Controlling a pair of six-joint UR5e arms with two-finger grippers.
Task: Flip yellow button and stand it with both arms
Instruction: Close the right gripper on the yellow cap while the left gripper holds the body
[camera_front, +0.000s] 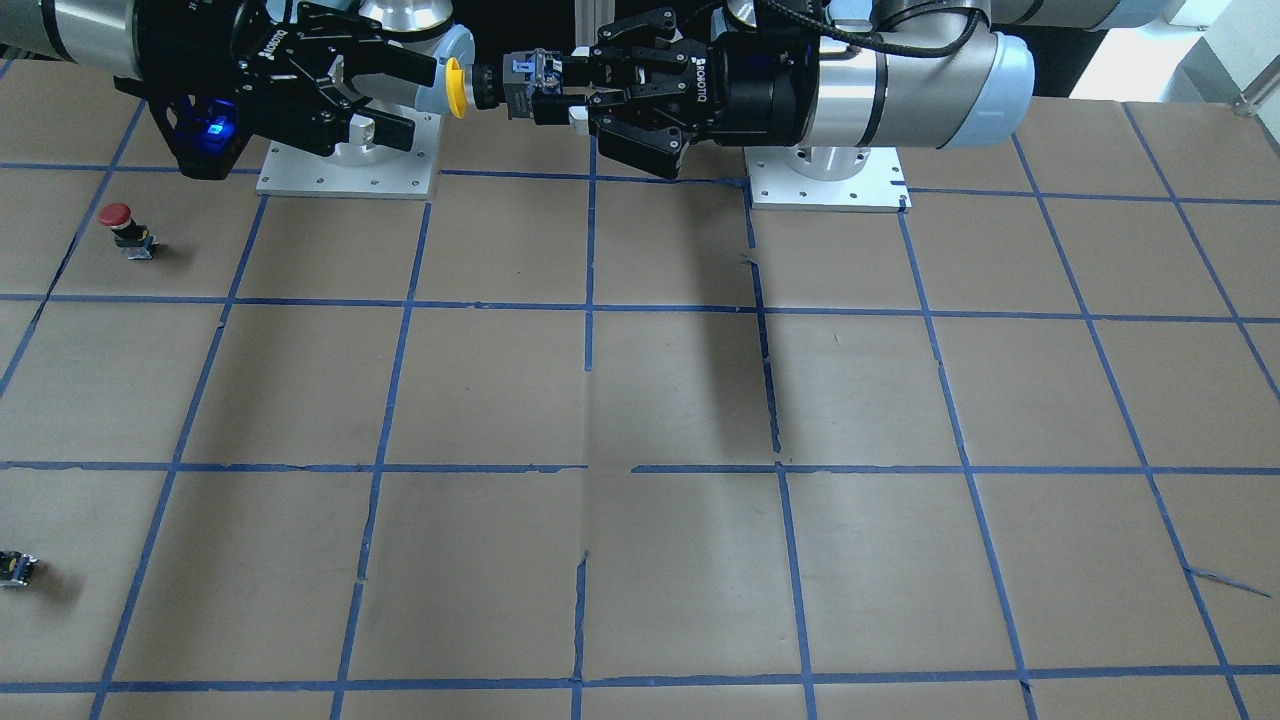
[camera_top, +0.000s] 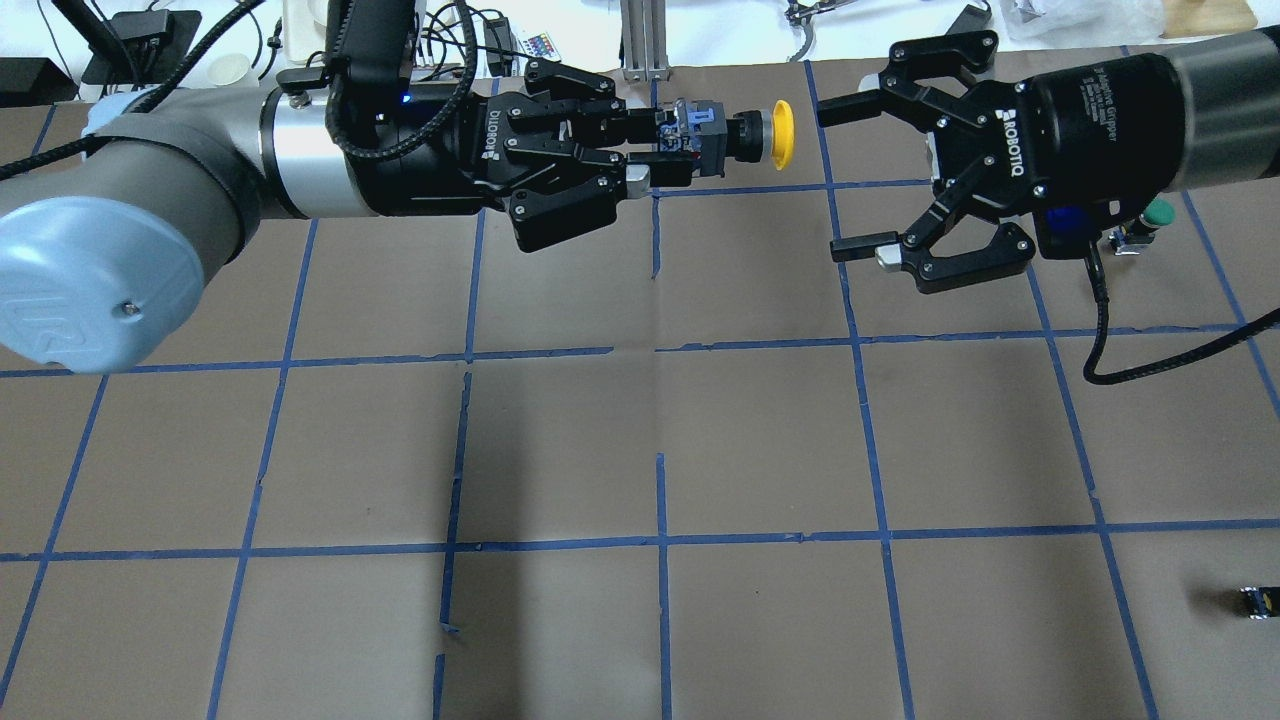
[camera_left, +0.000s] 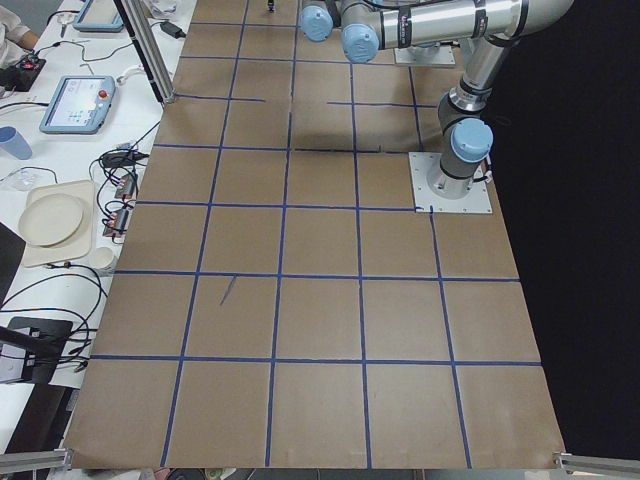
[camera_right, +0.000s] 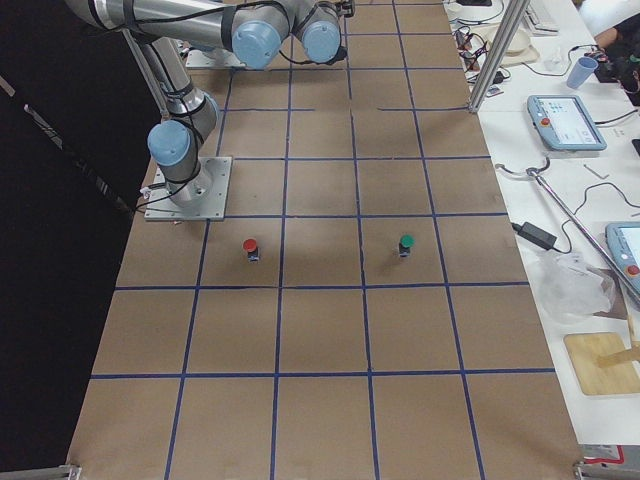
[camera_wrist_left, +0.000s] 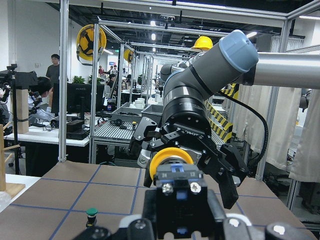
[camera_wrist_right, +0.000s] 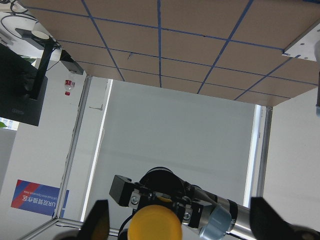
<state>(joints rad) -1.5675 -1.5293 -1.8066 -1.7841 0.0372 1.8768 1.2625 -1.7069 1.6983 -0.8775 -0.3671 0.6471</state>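
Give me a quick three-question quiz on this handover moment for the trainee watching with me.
1. True or false: the right gripper is shut on the yellow button.
2. The button's yellow cap points: A) toward the right gripper; B) straight down; C) straight up.
3. Fill in: the left gripper grips the button by its ____, not its cap.

Key: 1 false, its jaws are open and clear of the button; 2 A; 3 body.
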